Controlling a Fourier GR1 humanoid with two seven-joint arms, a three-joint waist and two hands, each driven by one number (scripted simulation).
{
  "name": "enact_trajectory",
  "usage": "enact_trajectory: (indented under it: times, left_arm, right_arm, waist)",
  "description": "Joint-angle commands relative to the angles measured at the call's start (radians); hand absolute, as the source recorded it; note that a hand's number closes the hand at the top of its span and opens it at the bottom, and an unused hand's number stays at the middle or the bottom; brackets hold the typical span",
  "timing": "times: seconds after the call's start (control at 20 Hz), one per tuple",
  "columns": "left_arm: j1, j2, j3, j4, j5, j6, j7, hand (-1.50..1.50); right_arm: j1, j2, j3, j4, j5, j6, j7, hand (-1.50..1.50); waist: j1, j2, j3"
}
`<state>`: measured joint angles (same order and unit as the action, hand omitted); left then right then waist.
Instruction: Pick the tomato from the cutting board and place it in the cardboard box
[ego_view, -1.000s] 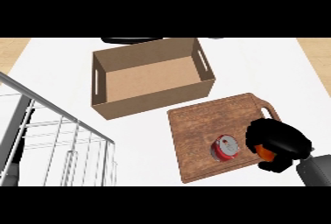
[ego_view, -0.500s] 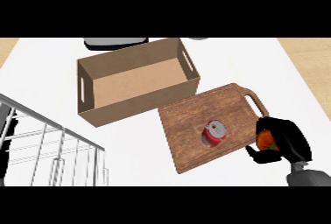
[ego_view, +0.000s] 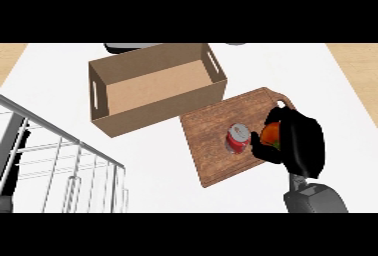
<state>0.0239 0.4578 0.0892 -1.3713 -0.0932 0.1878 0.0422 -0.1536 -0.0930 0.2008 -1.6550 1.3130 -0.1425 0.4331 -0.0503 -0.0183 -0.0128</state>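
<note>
Head view, looking steeply down at white counter. Right hand over right part of cutting board, fingers curled round tomato, so grasp looks made. Only an orange-red sliver of tomato visible between fingers and palm; rest hidden by the hand. Can't tell whether already lifted clear of the board or resting on it. Grey forearm entering from lower right.

Progress, as a judgement: pick stage about done, everything after that outstanding. Left to do: lift, carry up and left across the board, release into box.

Cardboard box open-topped, up and left of board, one corner touching or just overlapping board's upper-left edge in this view. Slot handles in side walls. Nothing visible inside box, floor bare. Tomato near the box but not over it.

Red can upright on board, just left of the hand, close to fingertips. Sits roughly on the direct line from hand to box, so a low carry risks clipping it; better to raise first.

Wire rack at lower left, well apart from the action. Dark object at top edge behind box, cut off, not identifiable.

Left hand partly visible at left edge, behind the wire rack.
</note>
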Motion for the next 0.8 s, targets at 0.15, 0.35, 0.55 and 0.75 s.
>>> enact_trajectory:
  times: [0.15,0.35,0.55,0.75]
  left_arm:
    - [-0.108,-0.037,-0.046,0.031,-0.042,0.009,0.028,0.0]
    - [-0.147,-0.031,-0.047,0.035,-0.062,0.011,0.046,0.0]
    - [-0.164,-0.041,-0.046,0.075,-0.067,-0.001,0.028,0.0]
    - [-0.137,-0.026,-0.039,0.031,-0.045,-0.037,0.016,0.0]
  right_arm:
    - [-0.233,0.091,0.228,-0.202,0.089,0.295,0.375,1.5]
    - [-0.464,0.092,0.273,-0.055,-0.061,0.204,0.577,1.5]
    - [-0.671,0.093,0.176,0.146,-0.166,0.112,0.598,1.5]
    - [-0.83,0.093,0.086,0.357,-0.246,-0.023,0.592,1.5]
  waist:
    - [0.044,0.014,0.011]
    - [0.072,0.021,0.012]
    - [0.074,0.024,0.012]
    - [0.096,0.028,0.012]
